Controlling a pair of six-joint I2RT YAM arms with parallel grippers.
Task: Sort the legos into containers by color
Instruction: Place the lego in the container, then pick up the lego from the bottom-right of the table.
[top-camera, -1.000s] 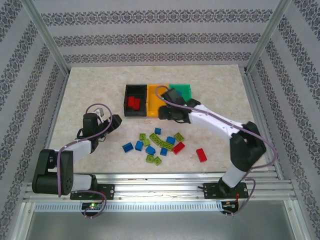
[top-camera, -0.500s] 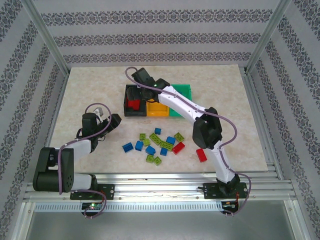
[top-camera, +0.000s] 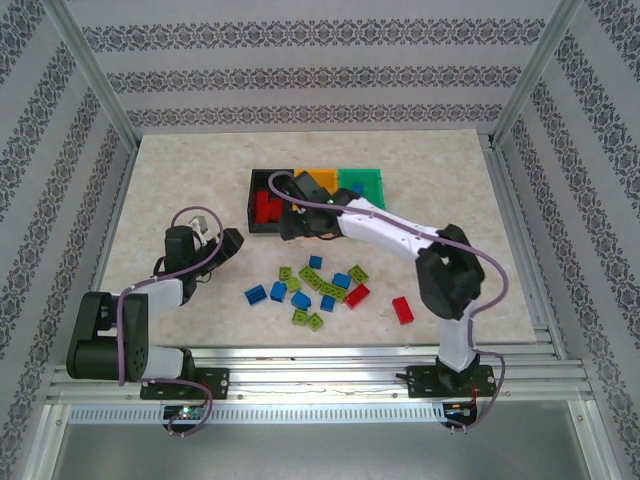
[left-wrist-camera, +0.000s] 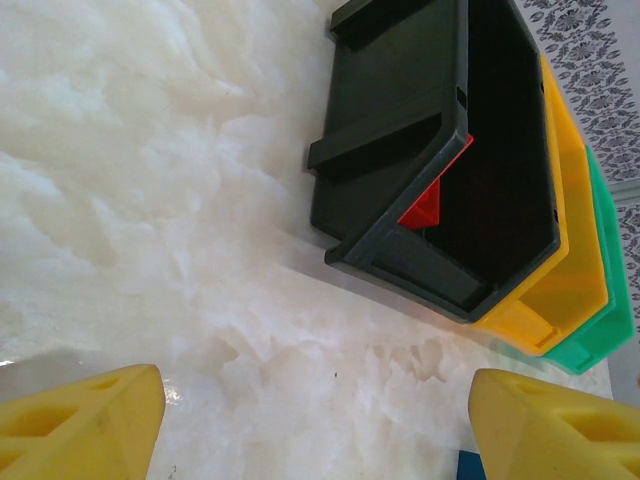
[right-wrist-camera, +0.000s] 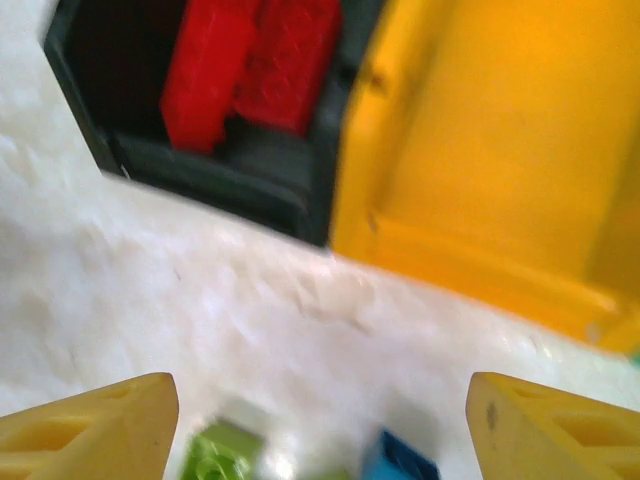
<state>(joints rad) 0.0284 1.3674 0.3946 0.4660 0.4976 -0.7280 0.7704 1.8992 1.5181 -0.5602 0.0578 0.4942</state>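
Yellow pads of the right gripper (right-wrist-camera: 320, 430) stand wide apart, holding nothing, just in front of the black bin (right-wrist-camera: 200, 170).
We note red bricks (right-wrist-camera: 250, 65) inside that bin, with the orange-yellow bin (right-wrist-camera: 480, 150) touching it. The left gripper (left-wrist-camera: 320, 425) is likewise spread and empty. Loose legos (top-camera: 322, 288) lie scattered on the marbled table (top-camera: 180, 170) between the arms.

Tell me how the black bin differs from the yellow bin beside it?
Colour: the black bin is dark, the yellow bin bright. Contents: the black bin holds red bricks; the part of the yellow bin that shows looks bare. Place: the black bin ends the row on the left, while the yellow bin sits between it and the green bin. Both are open-top rectangular bins of like size, side by side.
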